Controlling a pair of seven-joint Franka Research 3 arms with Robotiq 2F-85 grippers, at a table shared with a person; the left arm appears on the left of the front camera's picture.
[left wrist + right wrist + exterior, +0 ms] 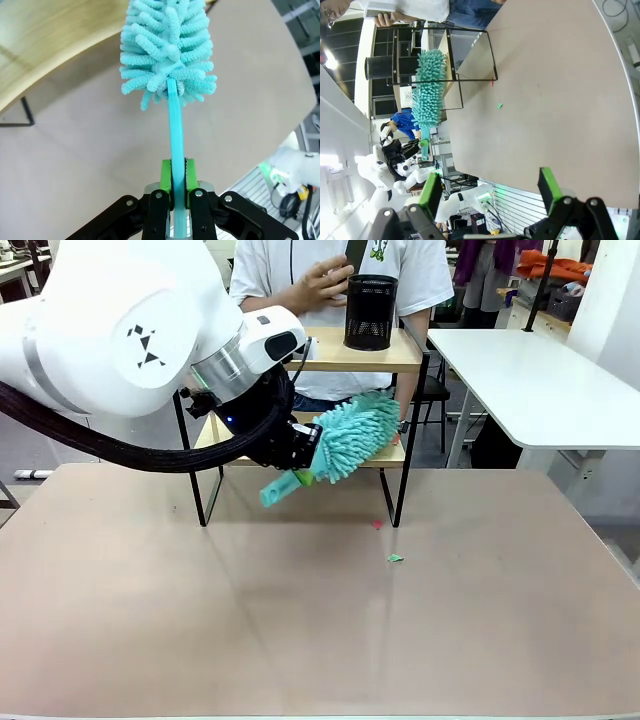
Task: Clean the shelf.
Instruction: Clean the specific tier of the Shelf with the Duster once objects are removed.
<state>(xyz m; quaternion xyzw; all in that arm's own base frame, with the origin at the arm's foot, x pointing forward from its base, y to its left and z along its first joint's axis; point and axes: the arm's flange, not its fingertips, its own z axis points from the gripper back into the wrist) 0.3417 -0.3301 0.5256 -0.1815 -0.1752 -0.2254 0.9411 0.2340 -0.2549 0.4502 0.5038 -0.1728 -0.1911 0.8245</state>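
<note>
Shelf (pixel 330 358): two light wooden boards, thin black frame, upright on table (pixel 300 620), far side.

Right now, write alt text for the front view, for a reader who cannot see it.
The left gripper, shut on a teal duster, holds its fluffy head at the lower board of the shelf. A black mesh cup stands on the top board, with a person's hand beside it.

This looks like a robotics lab. A large white robot arm (pixel 120 330) trailing a thick black cable bundle (pixel 90 445) reaches over a plain tan table (pixel 300 640). A bare white table (pixel 540 380) stands at the far right, and loose cables (pixel 619 7) lie on the grey floor.
</note>
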